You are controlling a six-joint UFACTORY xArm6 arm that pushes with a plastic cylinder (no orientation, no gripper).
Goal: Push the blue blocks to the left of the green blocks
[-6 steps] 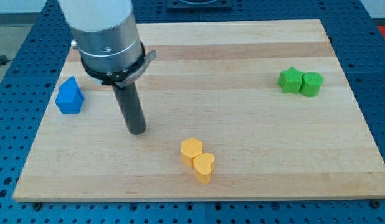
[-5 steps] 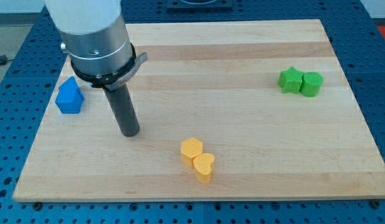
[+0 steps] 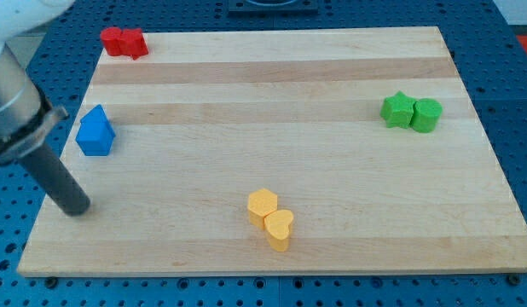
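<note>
Two blue blocks, a triangular one and a cube-like one (image 3: 95,132), lie touching near the board's left edge. Two green blocks sit together at the view's right: a star-shaped one (image 3: 398,110) and a round one (image 3: 426,115), touching. My tip (image 3: 76,207) rests near the board's left edge, below and a little left of the blue blocks, clearly apart from them. The rod slants up to the view's left, out of frame.
Two red blocks (image 3: 124,41) sit at the board's top left corner. A yellow hexagon (image 3: 262,204) and a yellow heart (image 3: 279,228) touch each other near the bottom middle. The wooden board (image 3: 280,77) lies on a blue perforated table.
My tip has moved left, from the right of the blue blocks to below and left of them. The arm no longer hides the red blocks. No block has moved.
</note>
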